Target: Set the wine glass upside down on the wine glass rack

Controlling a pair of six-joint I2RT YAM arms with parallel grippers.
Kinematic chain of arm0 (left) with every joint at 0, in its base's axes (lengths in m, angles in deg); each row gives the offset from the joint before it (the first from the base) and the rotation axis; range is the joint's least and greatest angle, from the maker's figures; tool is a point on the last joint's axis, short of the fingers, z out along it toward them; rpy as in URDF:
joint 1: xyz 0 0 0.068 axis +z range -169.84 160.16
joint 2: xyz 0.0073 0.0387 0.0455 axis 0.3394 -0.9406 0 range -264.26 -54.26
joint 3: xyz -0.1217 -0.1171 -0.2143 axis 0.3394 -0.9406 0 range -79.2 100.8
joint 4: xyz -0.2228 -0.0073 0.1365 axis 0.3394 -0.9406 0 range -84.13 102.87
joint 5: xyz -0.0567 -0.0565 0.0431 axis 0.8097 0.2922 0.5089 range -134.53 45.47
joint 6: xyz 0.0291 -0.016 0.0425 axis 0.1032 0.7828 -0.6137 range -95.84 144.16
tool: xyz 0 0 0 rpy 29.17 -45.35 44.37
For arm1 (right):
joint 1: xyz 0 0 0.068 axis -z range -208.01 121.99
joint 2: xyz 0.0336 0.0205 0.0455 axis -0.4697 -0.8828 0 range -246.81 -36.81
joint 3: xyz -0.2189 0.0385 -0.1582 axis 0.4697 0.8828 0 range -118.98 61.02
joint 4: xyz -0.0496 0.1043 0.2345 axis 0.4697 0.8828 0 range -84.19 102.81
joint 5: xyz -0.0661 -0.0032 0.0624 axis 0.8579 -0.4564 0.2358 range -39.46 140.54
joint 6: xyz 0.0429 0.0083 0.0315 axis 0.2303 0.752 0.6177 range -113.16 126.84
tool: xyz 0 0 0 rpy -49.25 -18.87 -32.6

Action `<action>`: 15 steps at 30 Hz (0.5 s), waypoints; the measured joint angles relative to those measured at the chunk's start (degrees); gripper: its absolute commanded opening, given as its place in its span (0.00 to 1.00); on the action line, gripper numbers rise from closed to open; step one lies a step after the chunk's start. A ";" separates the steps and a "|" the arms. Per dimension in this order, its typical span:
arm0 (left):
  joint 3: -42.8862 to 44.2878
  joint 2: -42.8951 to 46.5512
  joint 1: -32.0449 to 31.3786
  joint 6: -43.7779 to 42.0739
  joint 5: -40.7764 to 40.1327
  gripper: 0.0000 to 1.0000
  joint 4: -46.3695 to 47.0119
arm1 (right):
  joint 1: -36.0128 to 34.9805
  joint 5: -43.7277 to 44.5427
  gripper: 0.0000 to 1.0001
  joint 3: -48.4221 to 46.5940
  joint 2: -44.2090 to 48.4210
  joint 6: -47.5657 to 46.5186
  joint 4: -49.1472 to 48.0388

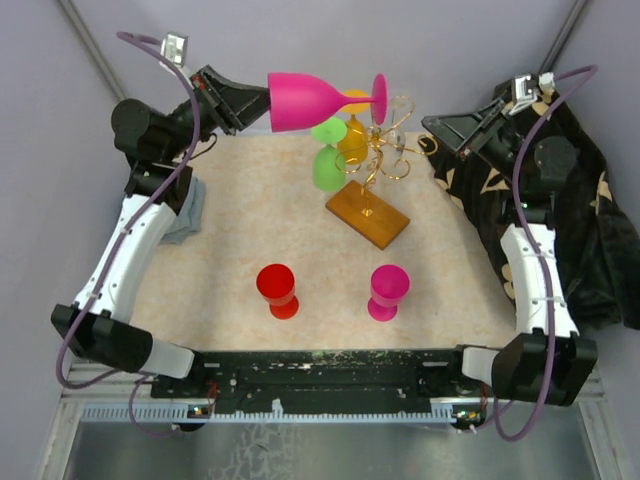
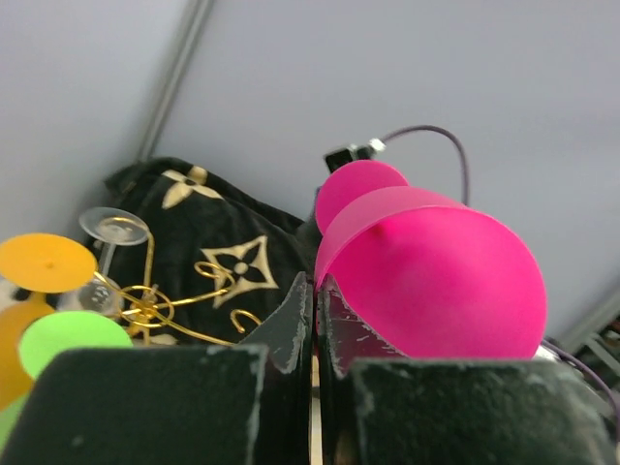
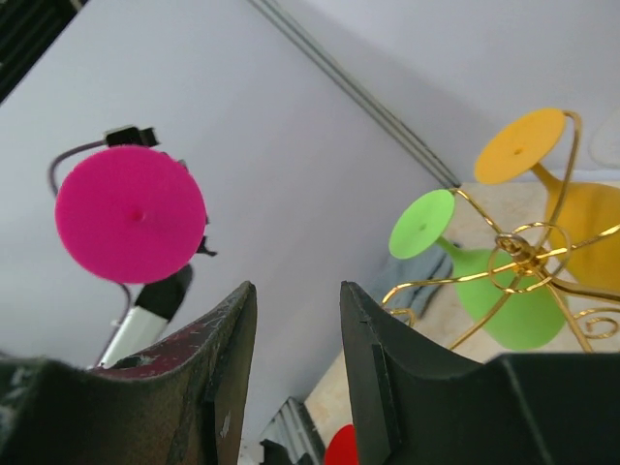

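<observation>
At far left, left gripper: clamped on the bowl rim of the pink wine glass, which is held sideways in the air with its foot toward the wine glass rack.
Right gripper: jaws partly apart, empty, beside the rack.
Occupied arms: green glass and orange glass hang there.
Advice: we recommend tipping the glass bowl-down, then sliding its stem into a free scroll.

We have the wine glass jutting sideways out of the left gripper, its foot ahead of the fingers and just beside the top of the wine glass rack. That rack sits between the left gripper and the right gripper, with hung glasses on its side facing the left gripper. Two standing glasses rest on the table well nearer the arm bases than both grippers.
</observation>
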 measured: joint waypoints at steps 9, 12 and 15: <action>-1.03 -8.48 1.03 24.30 11.23 0.00 25.68 | -2.60 -5.35 0.41 -3.41 -11.02 23.02 -29.14; -1.01 -11.10 1.01 31.65 12.66 0.00 33.75 | -3.67 -5.86 0.41 -6.16 -14.56 30.12 -38.01; -0.33 -13.66 1.01 39.08 13.44 0.00 41.75 | -4.44 -5.75 0.41 -7.87 -16.96 36.28 -45.90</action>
